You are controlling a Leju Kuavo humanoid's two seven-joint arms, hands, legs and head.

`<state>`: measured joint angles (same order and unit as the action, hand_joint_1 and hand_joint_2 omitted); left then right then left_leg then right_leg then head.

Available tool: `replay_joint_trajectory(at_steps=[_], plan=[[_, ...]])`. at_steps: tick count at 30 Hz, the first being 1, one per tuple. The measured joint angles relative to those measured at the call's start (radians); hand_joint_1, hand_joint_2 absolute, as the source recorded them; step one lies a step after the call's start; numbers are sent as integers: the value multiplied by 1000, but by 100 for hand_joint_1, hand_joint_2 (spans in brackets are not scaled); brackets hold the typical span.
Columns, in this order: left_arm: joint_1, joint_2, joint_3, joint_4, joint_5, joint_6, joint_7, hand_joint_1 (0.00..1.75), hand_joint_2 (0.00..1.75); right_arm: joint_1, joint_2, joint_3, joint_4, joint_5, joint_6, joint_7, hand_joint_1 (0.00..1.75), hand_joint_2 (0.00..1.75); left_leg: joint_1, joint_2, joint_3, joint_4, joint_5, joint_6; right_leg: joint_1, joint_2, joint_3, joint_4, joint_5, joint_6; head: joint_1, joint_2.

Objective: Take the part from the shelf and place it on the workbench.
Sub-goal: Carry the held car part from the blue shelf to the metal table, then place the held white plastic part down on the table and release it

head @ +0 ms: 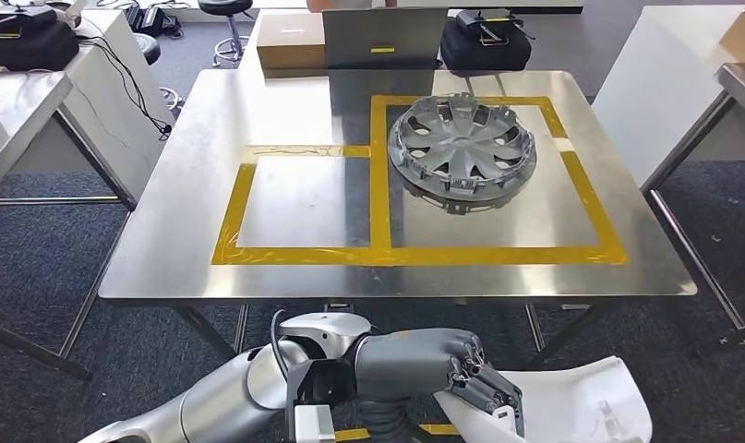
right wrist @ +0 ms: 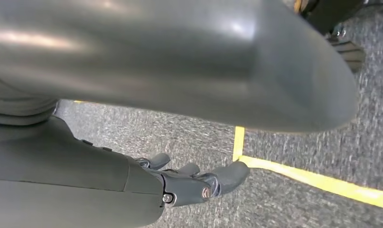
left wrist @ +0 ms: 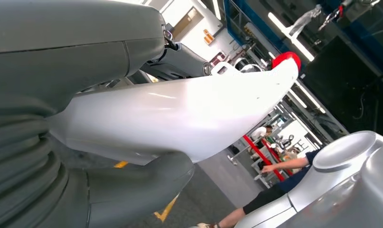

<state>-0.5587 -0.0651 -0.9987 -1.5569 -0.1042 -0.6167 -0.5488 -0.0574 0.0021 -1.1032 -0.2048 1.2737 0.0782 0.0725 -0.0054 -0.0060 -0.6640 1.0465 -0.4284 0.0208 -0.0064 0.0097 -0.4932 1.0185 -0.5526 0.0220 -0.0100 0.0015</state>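
The steel workbench (head: 165,268) already bears a hubcap (head: 462,152); my left hand (head: 442,365) grips a white part (head: 571,406), unplaced; my right hand (right wrist: 189,183) hangs loosely open, holding nothing

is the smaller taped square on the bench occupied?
No: in the head view the smaller taped square shows bare steel, and the hubcap lies in the larger square beside it.

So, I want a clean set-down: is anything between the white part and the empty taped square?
Nothing visible. The left hand holds the white part below the table's near edge; the hubcap sits in the other square.
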Motion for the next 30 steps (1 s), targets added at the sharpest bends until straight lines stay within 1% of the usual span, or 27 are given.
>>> replay_joint_trajectory(at_steps=[1, 2, 3, 4, 5, 6, 7, 8, 9, 10, 12, 13, 14, 15, 17, 18, 19, 20, 22, 23, 24, 25, 26, 27, 28, 29, 30], plan=[[0, -1, 0, -1, 0, 0, 0, 175, 175, -1, -1, 0, 0, 0, 0, 0, 0, 0, 1, -1, 8, -3, 0, 7, 0, -1, 4, 2, -3, 6, 1, 0], [-1, -2, 0, -3, 0, 0, 0, 175, 175, -1, -1, 0, 0, 0, 0, 0, 0, 0, 2, -2, 18, -6, -3, 14, -1, -2, 4, 16, -1, 10, 1, 0], [-1, -4, 0, -4, 0, 0, 0, 175, 175, -2, -1, 0, 0, 0, 0, 0, 0, 0, 4, -2, 30, -7, -9, 21, -2, -3, -11, 47, -2, 14, 2, 0], [-1, -5, 0, -5, 0, 0, 0, 175, 175, -4, -2, 0, 0, 0, 0, 0, 0, 0, 4, -2, 40, -8, -16, 25, -3, -3, -43, 99, -8, 17, 3, 0], [-1, -5, 0, -5, 0, 0, 0, 175, 175, -5, -2, 0, 0, 0, 0, 0, 0, 0, 4, -1, 49, -9, -25, 29, -3, -4, -85, 161, -23, 21, 4, 0], [0, -5, 0, -5, 0, 0, 0, 175, 175, -5, -2, 0, 0, 0, 0, 0, 0, 0, 3, -1, 57, -9, -34, 31, -3, -4, -133, 222, -48, 24, 5, 0], [0, -5, 0, -5, 0, 0, 1, 175, 175, -3, -2, 0, 0, 1, 0, 0, 0, 0, 1, -2, 67, -9, -44, 32, -3, -4, -174, 264, -75, 26, 5, 0], [1, -5, 0, -5, 0, 1, 1, 175, 175, -1, -2, 0, 0, 1, 0, 0, 0, 0, 0, -3, 79, -9, -55, 32, -3, -5, -201, 277, -92, 27, 5, 0], [2, -5, 0, -5, -1, 1, 2, 175, 175, 1, -2, 0, 0, 1, 0, 0, 0, 0, 0, -5, 93, -9, -66, 32, -3, -5, -213, 259, -89, 27, 6, 0], [3, -5, 0, -5, -3, 2, 2, 175, 175, 2, -2, 0, 0, 2, 0, 0, 0, 0, -2, -5, 110, -9, -79, 30, -3, -5, -211, 212, -58, 23, 6, 0], [5, -4, 0, -5, -8, 4, 3, 175, 175, 3, -2, 0, 0, 2, 0, -1, 0, 0, -4, -5, 137, -7, -105, 26, 1, -6, -190, 88, 56, 11, 6, 0], [7, -3, 0, -5, -12, 6, 3, 175, 175, 4, -2, -1, 0, 2, 1, -2, 0, 0, -6, -6, 147, -7, -117, 22, 5, -6, -180, 47, 98, 4, 6, 0], [9, -2, -1, -5, -15, 8, 3, 175, 175, 5, -2, -1, 0, 2, 1, -2, 0, 0, -6, -8, 157, -6, -126, 16, 9, -7, -174, 24, 122, -3, 7, 0], [11, -2, -1, -6, -18, 11, 3, 175, 175, 5, -2, -1, 0, 3, 1, -4, 0, 0, -7, -9, 168, -4, -131, 9, 12, -7, -169, 21, 120, -10, 7, 0], [14, -1, 0, -8, -24, 16, 3, 175, 175, 3, -2, -1, 0, 6, 1, -6, 0, 0, -6, -8, 175, 13, -132, -3, 10, -6, -146, 14, 111, -24, 7, 0], [14, 0, 1, -10, -26, 19, 3, 175, 175, 1, -2, -1, 0, 7, 1, -8, 0, 0, -6, -7, 164, 39, -132, -7, 8, -6, -132, 10, 106, -31, 6, 0], [15, 2, 1, -11, -27, 21, 3, 175, 175, 0, -2, -1, 0, 9, 1, -9, 0, 0, -4, -6, 140, 82, -138, -11, 6, -6, -118, 7, 100, -36, 4, 0], [16, 4, 2, -11, -29, 22, 3, 175, 175, -1, -2, -1, 0, 10, 1, -11, 0, 0, -2, -4, 105, 137, -151, -16, 5, -6, -106, 5, 92, -40, 3, 0], [21, 9, 3, -11, -30, 22, 3, 175, 175, -1, -2, -1, 0, 13, 1, -13, 0, 0, 2, -3, 20, 238, -199, -24, 4, -6, -86, 4, 72, -42, 2, 0], [23, 11, 3, -12, -30, 22, 3, 175, 175, 0, -2, -1, 0, 14, 1, -13, 0, 0, 3, -3, -11, 261, -217, -27, 4, -5, -74, 4, 61, -42, 2, 0], [25, 12, 4, -12, -30, 22, 3, 175, 175, 0, -2, -1, 0, 15, 1, -14, 0, 0, 4, -2, -30, 256, -219, -27, 3, -4, -59, 4, 50, -41, 2, 0], [26, 13, 4, -13, -30, 24, 4, 175, 175, 0, -2, -1, 0, 17, 1, -15, 0, 0, 4, -2, -35, 222, -195, -27, 2, -3, -43, 5, 38, -39, 2, 0], [26, 13, 5, -14, -31, 27, 6, 175, 175, 0, -2, -1, 0, 19, 1, -16, 0, 0, 4, -1, -31, 167, -144, -25, 1, -2, -27, 4, 27, -37, 2, 0], [27, 14, 7, -14, -31, 31, 7, 175, 175, -1, -2, -1, 0, 21, 1, -17, 0, 0, 4, -1, -29, 101, -77, -23, 2, -1, -13, 8, 15, -34, 2, 0], [29, 15, 9, -14, -31, 35, 10, 175, 175, -2, -2, -1, 0, 24, 1, -19, 0, 0, 2, -1, -26, 51, -25, -18, 3, 1, -7, 10, 3, -29, 2, 0], [32, 17, 12, -14, -31, 39, 12, 175, 175, -3, -3, -1, 0, 26, 1, -19, 0, 0, 1, -1, -27, 21, 13, -13, 3, 2, -5, 11, -6, -22, 2, 0], [35, 17, 17, -15, -31, 44, 15, 175, 175, -4, -4, 0, 0, 27, 1, -20, 0, 0, -1, -1, -29, 8, 28, -7, 4, 4, -5, 11, -14, -15, 2, 0]])
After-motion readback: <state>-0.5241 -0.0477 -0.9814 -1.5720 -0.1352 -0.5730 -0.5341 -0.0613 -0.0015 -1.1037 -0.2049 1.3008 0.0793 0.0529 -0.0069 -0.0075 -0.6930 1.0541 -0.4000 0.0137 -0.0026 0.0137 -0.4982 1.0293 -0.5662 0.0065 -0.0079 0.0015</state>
